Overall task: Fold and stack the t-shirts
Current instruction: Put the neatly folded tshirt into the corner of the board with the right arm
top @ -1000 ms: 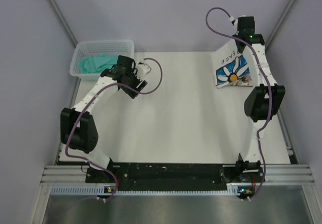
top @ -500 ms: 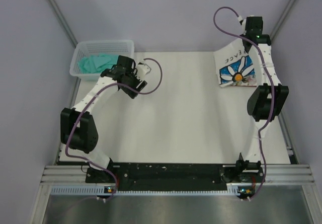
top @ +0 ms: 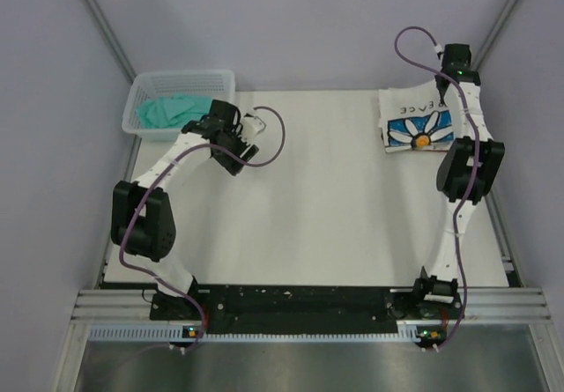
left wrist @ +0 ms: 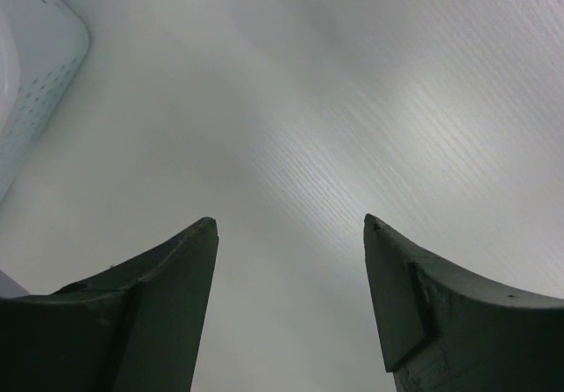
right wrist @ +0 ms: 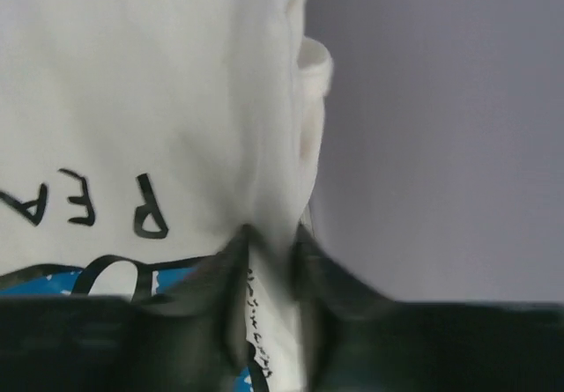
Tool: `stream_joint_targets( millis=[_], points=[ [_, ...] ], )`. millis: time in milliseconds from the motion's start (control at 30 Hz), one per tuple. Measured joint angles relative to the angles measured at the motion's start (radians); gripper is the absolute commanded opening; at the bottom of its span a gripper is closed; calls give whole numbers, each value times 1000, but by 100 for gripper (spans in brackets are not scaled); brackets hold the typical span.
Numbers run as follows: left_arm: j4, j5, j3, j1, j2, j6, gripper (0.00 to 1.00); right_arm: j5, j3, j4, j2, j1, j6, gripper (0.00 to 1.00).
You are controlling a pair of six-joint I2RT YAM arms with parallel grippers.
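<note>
Our left fingers stand wide apart over bare counter, holding nothing, near the mesh basket (teal cloth inside). At the far right corner, our right fingers are just opening on the white daisy-print t-shirt, its far edge raised.

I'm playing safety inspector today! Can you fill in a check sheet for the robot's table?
Surface: white table, bare in the middle.
Job's things: white daisy t-shirt at the far right corner.
Clutter: mesh basket at the far left corner, teal cloth inside.
Grippers: left fingers open over bare table, beside the basket; right fingers just opening at the t-shirt's edge.
Cables: purple cables loop off both arms; no snag seen.
Surroundings: plain pale walls; metal rail at the near edge.
</note>
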Motion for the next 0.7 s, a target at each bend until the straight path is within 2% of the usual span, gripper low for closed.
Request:
stream_joint_targets(
  millis=[33,67,267,467,600,700],
  points=[
    [0,0,0,0,2,0,72,2,10,5,18,-11,9,67],
    [0,-2,0,0,2,0,72,13,18,16,36,-21,18,98],
    [-3,-23,0,0,8,0,72,60,30,64,79,-80,37,99],
    [-10,-14,-1,0,3,0,72,42,18,93,34,-79,64,99],
    [-5,15,-34,0,-54,0,73,-41,-130,108,-145,-23,106,99],
    [16,37,-105,2,-157,0,75,-145,-294,151,-325,18,161,99]
  ],
)
